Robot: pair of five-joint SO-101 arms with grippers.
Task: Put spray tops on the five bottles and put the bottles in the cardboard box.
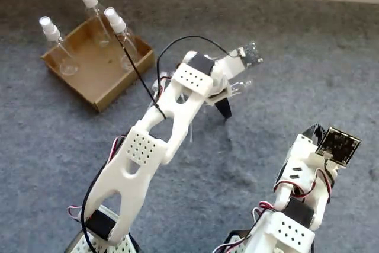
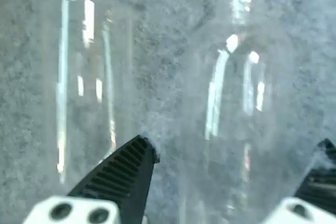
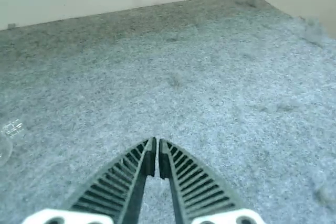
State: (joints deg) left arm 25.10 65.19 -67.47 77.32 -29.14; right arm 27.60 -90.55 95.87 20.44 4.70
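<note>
High view: the cardboard box (image 1: pixel 111 96) sits at the far left of the grey felt desk (image 1: pixel 314 51). Three capped bottles (image 1: pixel 121 42) stand upright inside it, towards its back wall. The left arm (image 1: pixel 177 96) stretches to mid-desk, where two bare bottles (image 1: pixel 248 56) lie at its tip, well apart from the box. The right arm (image 1: pixel 302 205) is parked at the near right edge. Open felt lies between the bare bottles and the box. The box walls are low, but the tall spray tops look easy to knock over, so the nearer half of the box is probably the safer place to drop a bottle.

Left wrist view: the left pincer (image 2: pixel 233 148) is spread wide around one clear bottle (image 2: pixel 236 98), and I cannot tell whether the jaws touch it. The other bottle (image 2: pixel 84 77) lies just beside it, outside the jaws. Both look empty, so probably light. They are smooth and round, likely to slip or roll. A hold across the mid-body seems best, leaving the neck free for a top.

Right wrist view: the right pincer (image 3: pixel 157 161) is closed tight on nothing over bare felt, with plenty of room ahead.
</note>
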